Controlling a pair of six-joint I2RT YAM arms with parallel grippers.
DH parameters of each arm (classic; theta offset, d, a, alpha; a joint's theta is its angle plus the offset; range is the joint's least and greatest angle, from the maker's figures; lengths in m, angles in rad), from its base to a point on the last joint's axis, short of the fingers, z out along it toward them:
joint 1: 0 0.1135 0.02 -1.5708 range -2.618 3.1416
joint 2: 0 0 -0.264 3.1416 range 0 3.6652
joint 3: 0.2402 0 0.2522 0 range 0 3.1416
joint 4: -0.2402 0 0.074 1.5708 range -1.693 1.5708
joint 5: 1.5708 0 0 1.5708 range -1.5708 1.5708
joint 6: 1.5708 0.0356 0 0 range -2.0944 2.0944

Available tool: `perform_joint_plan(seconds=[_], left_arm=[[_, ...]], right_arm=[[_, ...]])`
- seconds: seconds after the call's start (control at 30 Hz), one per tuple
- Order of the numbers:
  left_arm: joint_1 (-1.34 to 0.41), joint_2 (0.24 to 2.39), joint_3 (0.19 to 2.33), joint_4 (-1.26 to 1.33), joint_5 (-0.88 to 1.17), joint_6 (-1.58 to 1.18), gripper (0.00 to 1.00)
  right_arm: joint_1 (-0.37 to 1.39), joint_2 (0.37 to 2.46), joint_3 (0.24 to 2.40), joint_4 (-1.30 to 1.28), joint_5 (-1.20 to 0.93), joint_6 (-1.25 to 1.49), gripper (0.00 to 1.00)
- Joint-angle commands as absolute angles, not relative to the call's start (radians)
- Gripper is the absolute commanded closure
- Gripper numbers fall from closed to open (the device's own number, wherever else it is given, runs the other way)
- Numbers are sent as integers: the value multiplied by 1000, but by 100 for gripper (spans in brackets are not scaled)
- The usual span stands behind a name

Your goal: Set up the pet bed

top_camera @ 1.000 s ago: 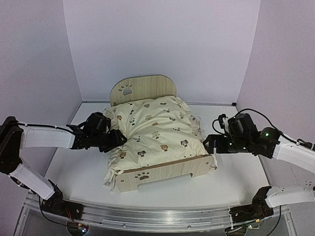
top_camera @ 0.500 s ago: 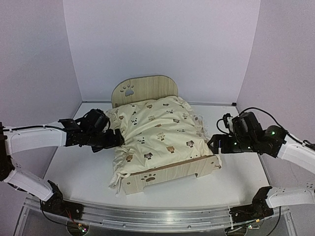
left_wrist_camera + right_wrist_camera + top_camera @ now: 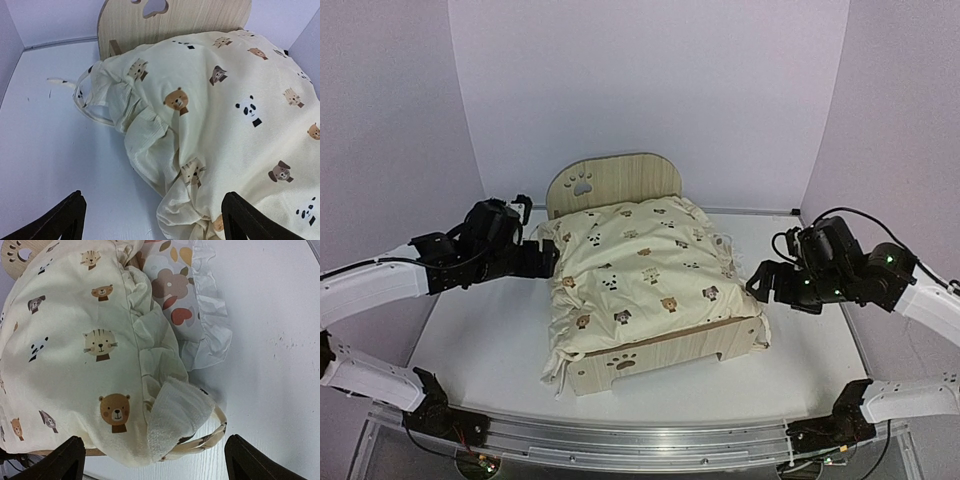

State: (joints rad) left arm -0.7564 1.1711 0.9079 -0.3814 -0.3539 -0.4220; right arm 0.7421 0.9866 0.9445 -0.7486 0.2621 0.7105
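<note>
The left gripper [image 3: 546, 262] hangs just off the left side of the pet bed [image 3: 616, 181], jaws spread wide and holding nothing. Its wrist view shows the two dark fingertips [image 3: 68, 218] far apart, with bare table [image 3: 480, 340] and a bunched edge of the cushion [image 3: 640, 270] ahead of them. That view also picks out a thin cream tie [image 3: 86, 106] looping from the cushion onto the table left of the bed, near the headboard; from above it is too small to make out.

The right gripper [image 3: 760, 286] sits just off the bed's right side, also wide open and empty.

Its wrist view shows a ruffled floral pillow [image 3: 176, 296] poking out from under the cushion on the bed's right side. The overhead camera gives only a strip of white frill there.

The bed stands mid-table between the two grippers, headboard toward the back wall. The cushion is heaped over it and spills past the footboard [image 3: 665, 355] at the front left corner.
</note>
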Motion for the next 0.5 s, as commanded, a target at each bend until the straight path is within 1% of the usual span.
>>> perform_joint_plan(seconds=[0.0,0.1,0.17,0.23,0.3,0.47], left_arm=[[-711,1251,1026,-258,-255,-192,4],[-633,1297,1052,-185,-112,-117,6],[-570,1325,1056,-120,14,-76,8],[-523,1362,1074,-75,97,-40,7],[-509,1410,1108,-62,135,14,7],[-483,1574,1222,-59,173,142,7]], right_arm=[[774,990,938,-797,226,840,2],[802,988,957,-822,241,878,2],[822,982,985,-862,292,911,2],[837,975,1008,-898,337,943,2],[845,971,1018,-918,354,968,2],[867,1001,1014,-924,311,964,2]])
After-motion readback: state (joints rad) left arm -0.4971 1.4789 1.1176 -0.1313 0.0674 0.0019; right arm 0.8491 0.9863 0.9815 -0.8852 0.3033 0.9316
